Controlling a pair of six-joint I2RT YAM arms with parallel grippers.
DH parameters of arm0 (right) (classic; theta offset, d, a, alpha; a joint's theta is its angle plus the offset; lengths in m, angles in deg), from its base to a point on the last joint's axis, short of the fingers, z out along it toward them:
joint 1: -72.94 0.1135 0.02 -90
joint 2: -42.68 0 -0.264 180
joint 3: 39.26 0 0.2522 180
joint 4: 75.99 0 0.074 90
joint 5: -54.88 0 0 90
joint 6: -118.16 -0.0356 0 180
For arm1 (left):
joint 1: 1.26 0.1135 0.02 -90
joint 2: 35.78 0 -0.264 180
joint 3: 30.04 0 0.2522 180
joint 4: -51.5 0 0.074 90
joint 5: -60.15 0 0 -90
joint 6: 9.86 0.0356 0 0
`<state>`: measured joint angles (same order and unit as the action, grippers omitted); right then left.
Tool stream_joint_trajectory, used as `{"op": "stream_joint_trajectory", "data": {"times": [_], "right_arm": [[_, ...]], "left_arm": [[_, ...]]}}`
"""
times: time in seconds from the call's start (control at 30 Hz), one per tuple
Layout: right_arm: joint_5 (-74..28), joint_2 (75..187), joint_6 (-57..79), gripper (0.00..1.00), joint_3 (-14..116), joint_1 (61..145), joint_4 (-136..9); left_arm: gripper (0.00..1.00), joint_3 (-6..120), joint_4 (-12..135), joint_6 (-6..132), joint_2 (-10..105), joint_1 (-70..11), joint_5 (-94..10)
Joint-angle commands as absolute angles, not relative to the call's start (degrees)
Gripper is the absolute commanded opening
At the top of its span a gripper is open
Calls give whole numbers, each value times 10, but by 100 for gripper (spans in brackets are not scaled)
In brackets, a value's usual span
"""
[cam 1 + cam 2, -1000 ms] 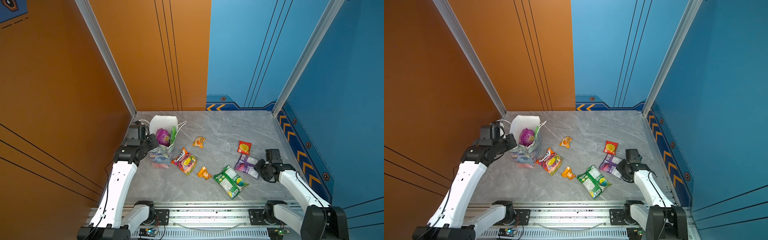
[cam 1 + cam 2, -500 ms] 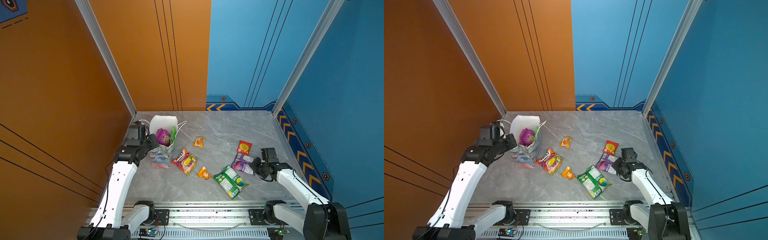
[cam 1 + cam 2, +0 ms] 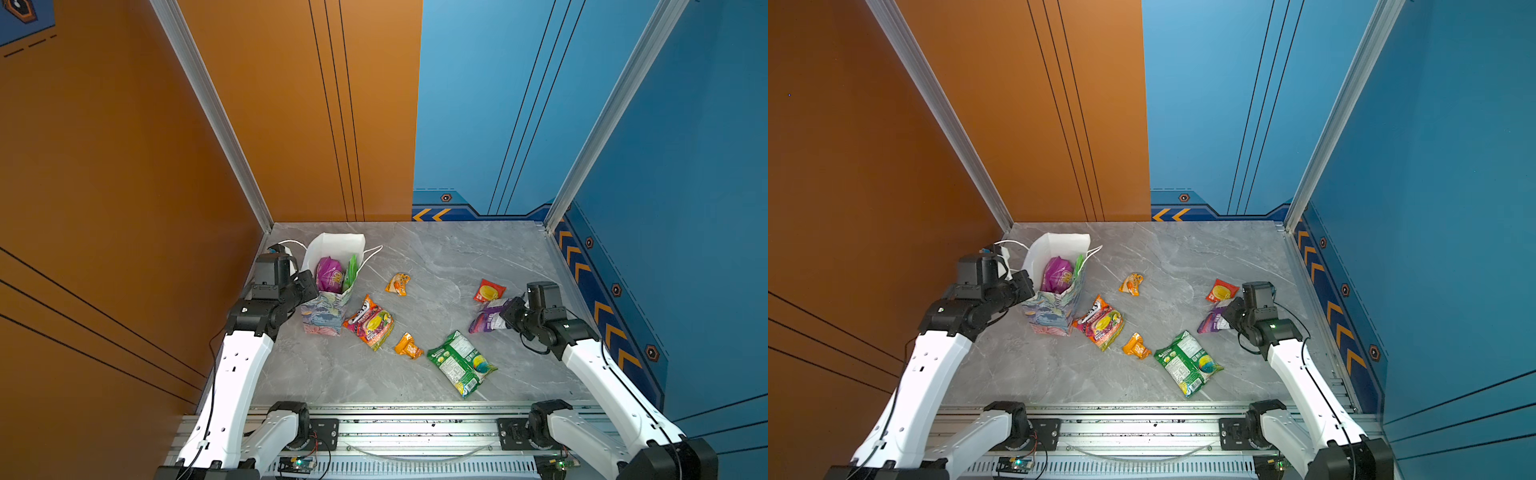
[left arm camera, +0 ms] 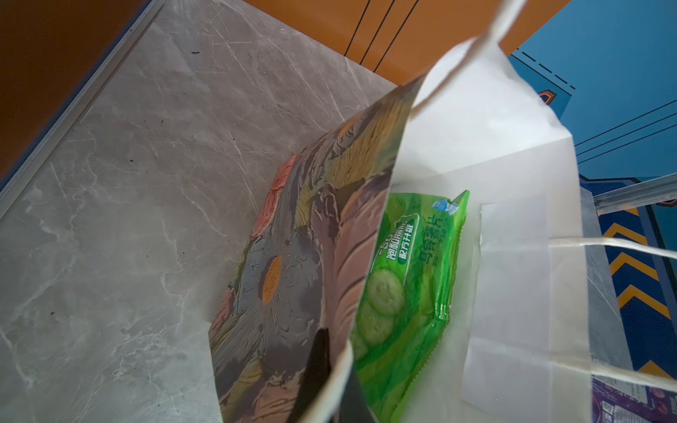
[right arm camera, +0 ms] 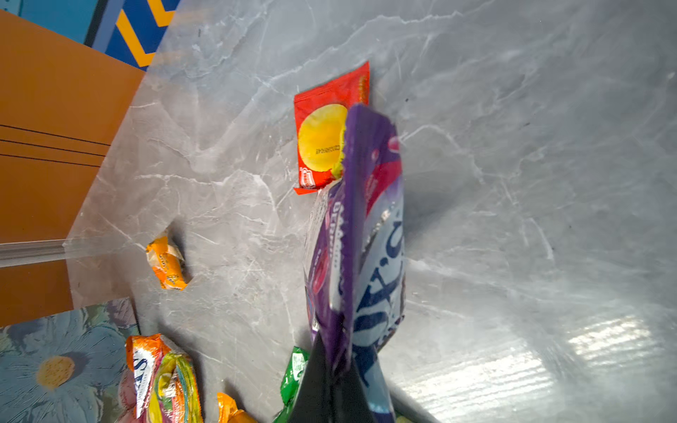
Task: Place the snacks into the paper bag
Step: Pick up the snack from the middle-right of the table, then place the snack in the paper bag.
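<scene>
The floral paper bag (image 3: 328, 307) stands open at the back left. My left gripper (image 3: 309, 286) is shut on its near rim, one finger outside and one inside (image 4: 335, 351). Inside the bag are a magenta pouch (image 3: 329, 274) and a green packet (image 4: 406, 285). My right gripper (image 3: 509, 313) is shut on the edge of a purple packet (image 5: 362, 238), which hangs tilted up off the table. A red packet (image 3: 489, 290) lies just behind it.
On the grey table lie a multicoloured packet (image 3: 371, 322) beside the bag, two small orange packets (image 3: 397, 284) (image 3: 408, 345) and a large green chips packet (image 3: 461, 362) near the front. Orange wall (image 3: 124, 208) stands close on the left, blue wall (image 3: 685, 249) on the right.
My right gripper has closed on the purple packet, moved back and left with it and tipped its held end up. The left arm has barely moved, and the bag's open top has shifted a little to the right.
</scene>
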<state>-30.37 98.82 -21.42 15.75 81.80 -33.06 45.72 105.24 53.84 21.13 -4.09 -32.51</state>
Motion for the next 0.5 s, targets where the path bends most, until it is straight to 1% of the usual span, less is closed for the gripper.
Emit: {"op": "stream_joint_trajectory", "data": {"times": [0.0,0.2,0.33,0.47], "right_arm": [[-329,984,-224,0,198,836,-324],[-365,997,-222,0,229,875,-329],[-371,1007,-226,0,243,898,-345],[-388,1021,-221,0,281,930,-362]], "left_arm": [[0,455,1015,554,199,-47,-346],[0,451,1004,554,192,-48,-356],[0,445,991,554,185,-47,-368],[0,444,988,554,185,-48,-374]]}}
